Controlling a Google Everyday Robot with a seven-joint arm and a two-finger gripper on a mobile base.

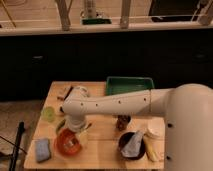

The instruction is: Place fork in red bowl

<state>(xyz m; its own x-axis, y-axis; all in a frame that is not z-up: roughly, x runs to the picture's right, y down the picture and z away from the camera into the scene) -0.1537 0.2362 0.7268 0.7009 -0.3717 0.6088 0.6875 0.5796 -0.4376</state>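
Observation:
The red bowl point(66, 142) is a round orange-red bowl at the front left of the wooden table point(102, 150). My gripper point(77, 134) hangs down from the white arm point(110, 104) right over the bowl's far right rim. A pale thin shape point(74, 145) lies inside the bowl under the gripper. It may be the fork, but I cannot tell for sure, or whether the gripper is holding it.
A dark bowl point(132, 145) with a pale crumpled thing in it stands at the front right. A green tray point(129, 85) is at the back, a light-green dish point(48, 113) at the left, a grey-blue sponge point(43, 149) at the front left, and a small brown object point(122, 121) mid-table.

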